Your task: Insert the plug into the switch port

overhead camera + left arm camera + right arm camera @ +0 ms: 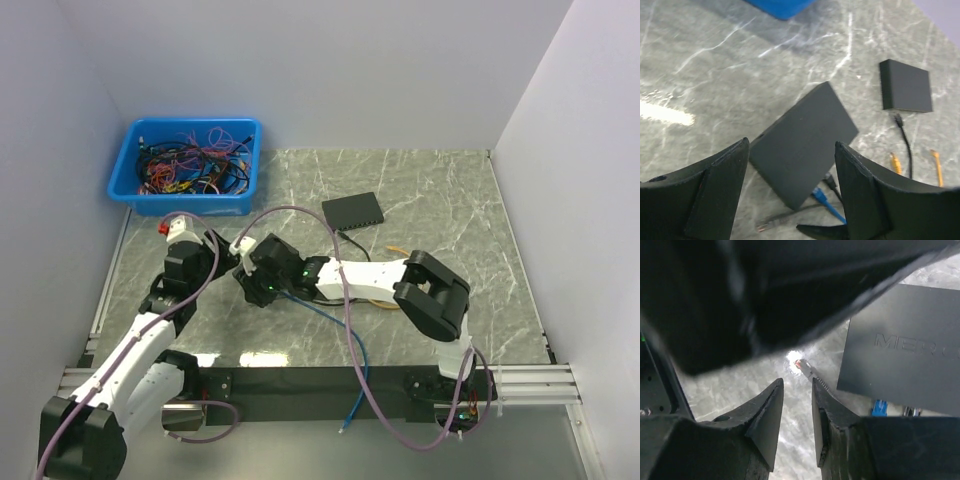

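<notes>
Plug [799, 363] is lying loose on the tabletop [715, 75], just ahead of the right gripper [797, 385] and beside the switch [900, 355]. Its long axis is slanting along the switch's edge. The right arm is sitting nearer, jaws narrow and gripping nothing. The left gripper [791, 145] is hanging over the switch, jaws wide and empty.

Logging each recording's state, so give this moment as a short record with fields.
left end effector: open, above near switch
right end effector: fingers narrowly apart, empty
near switch: on table, below both end effectors
blue plug: at near switch's edge, insertion unclear
far switch: lying apart, farther back
blue bin: cables inside, far left corner
</notes>
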